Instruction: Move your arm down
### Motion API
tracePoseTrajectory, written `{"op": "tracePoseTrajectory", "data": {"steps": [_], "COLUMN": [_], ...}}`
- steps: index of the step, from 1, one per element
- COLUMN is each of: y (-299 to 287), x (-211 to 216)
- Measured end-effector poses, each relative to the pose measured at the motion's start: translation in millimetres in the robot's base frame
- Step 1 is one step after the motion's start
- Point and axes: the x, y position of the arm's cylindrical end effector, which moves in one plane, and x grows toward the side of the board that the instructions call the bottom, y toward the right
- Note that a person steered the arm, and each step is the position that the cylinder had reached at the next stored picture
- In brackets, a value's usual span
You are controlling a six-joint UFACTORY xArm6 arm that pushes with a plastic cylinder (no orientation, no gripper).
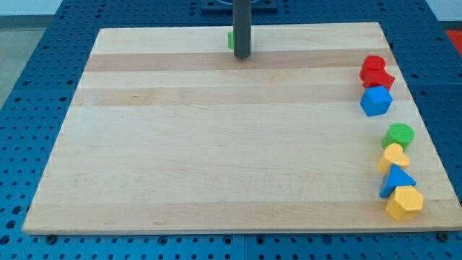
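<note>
My tip (242,56) rests on the wooden board (216,144) near the view's top, a little right of centre. A green block (230,40) is mostly hidden behind the rod, just left of it; its shape cannot be made out. The other blocks lie far off along the view's right edge: two red blocks (373,65) (380,79) touching, a blue cube (376,101) below them, then a green cylinder (399,134), a yellow block (394,156), a blue triangular block (397,180) and a yellow hexagonal block (405,203).
The board lies on a blue perforated table (43,87). The arm's base shows at the view's top centre (242,6).
</note>
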Motion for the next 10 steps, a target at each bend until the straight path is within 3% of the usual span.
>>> {"op": "tracePoseTrajectory", "data": {"steps": [4,10], "y": [0.0,0.0], "x": [-0.2,83.6]}}
